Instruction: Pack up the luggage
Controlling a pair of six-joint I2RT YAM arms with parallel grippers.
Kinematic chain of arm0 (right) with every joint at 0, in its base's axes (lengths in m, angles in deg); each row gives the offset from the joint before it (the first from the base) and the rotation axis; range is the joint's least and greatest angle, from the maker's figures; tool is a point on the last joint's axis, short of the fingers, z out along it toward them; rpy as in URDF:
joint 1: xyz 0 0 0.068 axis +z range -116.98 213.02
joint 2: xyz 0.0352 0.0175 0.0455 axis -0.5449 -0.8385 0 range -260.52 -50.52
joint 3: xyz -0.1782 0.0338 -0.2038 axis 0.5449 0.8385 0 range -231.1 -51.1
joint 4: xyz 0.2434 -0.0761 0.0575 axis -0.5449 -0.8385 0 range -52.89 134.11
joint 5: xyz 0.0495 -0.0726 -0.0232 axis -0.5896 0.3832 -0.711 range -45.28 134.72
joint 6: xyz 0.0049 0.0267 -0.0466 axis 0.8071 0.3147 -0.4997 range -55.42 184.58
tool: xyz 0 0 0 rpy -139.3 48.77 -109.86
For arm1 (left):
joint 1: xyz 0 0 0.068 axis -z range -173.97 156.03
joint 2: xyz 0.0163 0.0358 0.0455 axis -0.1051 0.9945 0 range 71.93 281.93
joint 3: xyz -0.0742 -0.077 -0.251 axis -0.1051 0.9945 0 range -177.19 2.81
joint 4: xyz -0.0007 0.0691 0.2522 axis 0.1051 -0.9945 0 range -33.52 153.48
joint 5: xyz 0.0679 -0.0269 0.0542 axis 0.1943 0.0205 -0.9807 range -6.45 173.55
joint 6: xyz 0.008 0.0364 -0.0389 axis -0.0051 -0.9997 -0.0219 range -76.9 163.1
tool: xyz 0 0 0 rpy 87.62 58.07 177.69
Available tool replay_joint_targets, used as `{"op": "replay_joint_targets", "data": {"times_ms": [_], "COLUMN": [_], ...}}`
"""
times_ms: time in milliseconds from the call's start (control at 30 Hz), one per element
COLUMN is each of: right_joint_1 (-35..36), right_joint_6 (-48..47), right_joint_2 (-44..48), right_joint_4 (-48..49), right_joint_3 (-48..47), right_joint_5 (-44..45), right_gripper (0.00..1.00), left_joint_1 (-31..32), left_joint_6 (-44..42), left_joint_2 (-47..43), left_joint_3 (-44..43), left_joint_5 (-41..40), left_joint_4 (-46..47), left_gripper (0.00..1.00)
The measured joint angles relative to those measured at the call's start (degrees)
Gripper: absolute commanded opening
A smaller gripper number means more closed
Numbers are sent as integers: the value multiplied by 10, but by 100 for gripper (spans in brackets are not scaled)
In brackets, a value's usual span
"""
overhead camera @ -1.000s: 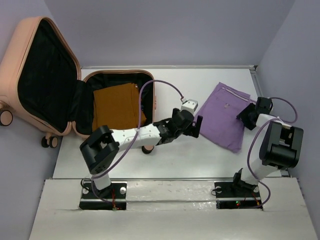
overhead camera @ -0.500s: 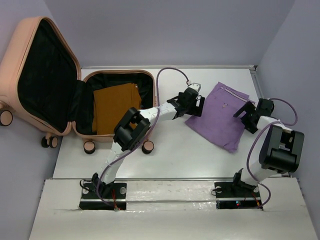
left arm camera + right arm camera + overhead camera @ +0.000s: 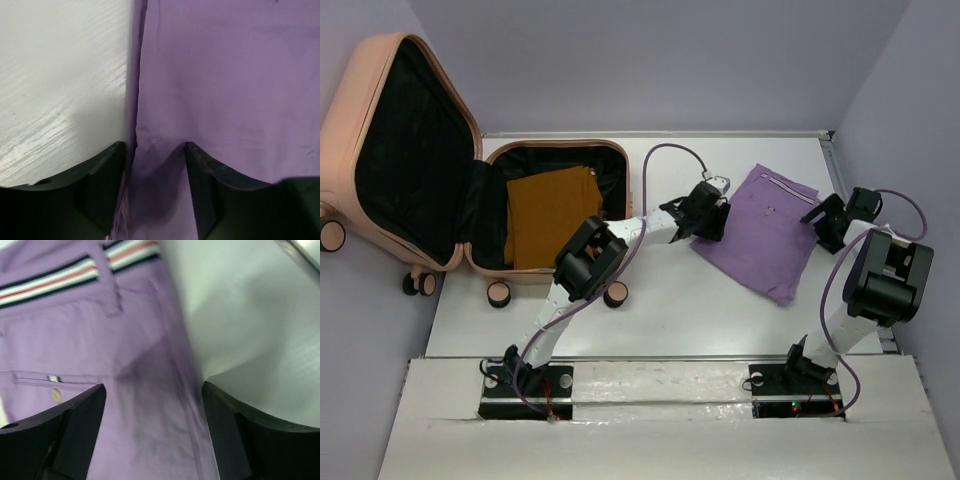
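Note:
The peach-pink luggage (image 3: pixel 340 130) lies open at the far left, its lid propped up and a folded brown cloth (image 3: pixel 548 215) in its base. A folded purple cloth (image 3: pixel 765 240) lies on the table at the right. My left gripper (image 3: pixel 710 222) is down at this cloth's left edge. In the left wrist view its black fingers (image 3: pixel 102 175) straddle the cloth's edge (image 3: pixel 145 165), with a gap still between them. My right gripper (image 3: pixel 823 220) stands wide open over the cloth's right edge (image 3: pixel 165 405), near the striped waistband (image 3: pixel 75 275).
The left arm stretches from its base across the suitcase's front corner, above the caster wheels (image 3: pixel 498 294). Its purple cable (image 3: pixel 670 150) loops over the table. A raised rail (image 3: pixel 835 165) borders the table just right of the right gripper.
The left arm came down at the purple cloth's left edge, and its jaws have narrowed. The right gripper opened wider and shifted toward the far right of the cloth.

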Motion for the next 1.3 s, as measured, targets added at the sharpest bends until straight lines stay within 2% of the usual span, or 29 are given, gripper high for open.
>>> {"op": "replay_joint_targets", "data": {"times_ms": [133, 200, 233, 267, 300, 333, 367, 400, 500, 600, 733, 900, 1100, 1233, 1300], "right_joint_1": [-1, -2, -4, -5, -7, -8, -9, -10, -15, -15, -15, 0, 82, 157, 209], "right_joint_6": [2, 6, 9, 12, 14, 17, 17, 23, 35, 58, 99, 137, 155, 167, 174], "right_joint_2": [-40, -52, -60, -66, -70, -77, -80, -86, -85, -67, -1, 103, 202, 209, 195], "right_joint_4": [23, 31, 39, 45, 47, 56, 59, 71, 93, 156, 206, 222, 212, 194, 181], "right_joint_3": [-29, -35, -36, -36, -36, -33, -30, -21, -3, 47, 126, 152, 119, 43, -21], "right_joint_5": [-68, -92, -115, -130, -138, -156, -161, -177, -204, -230, -265, -304, -302, -288, -273], "right_gripper": [68, 58, 54, 39, 29, 22, 12, 8, 7, 7, 7, 7, 7, 7, 7], "left_joint_1": [0, 0, -1, -1, -3, -4, -5, -6, -9, -11, -12, -14, -31, -74, -116], "left_joint_6": [2, 4, 5, 6, 8, 11, 12, 13, 19, 24, 30, 39, 41, 41, 40], "left_joint_2": [-1, -2, -3, -4, -6, -7, -9, -14, -28, -52, -101, -179, -308, -394, -438], "left_joint_3": [17, 25, 29, 33, 37, 41, 48, 57, 81, 116, 164, 185, 185, 185, 185], "left_joint_5": [8, 12, 15, 17, 21, 25, 28, 31, 38, 39, 37, 41, 42, 40, 42], "left_joint_4": [25, 37, 39, 45, 48, 52, 58, 64, 75, 79, 57, 35, 12, -24, -42], "left_gripper": [36, 29, 21, 17, 12, 6, 6, 6, 6, 6, 6, 6, 6, 6, 6]}}
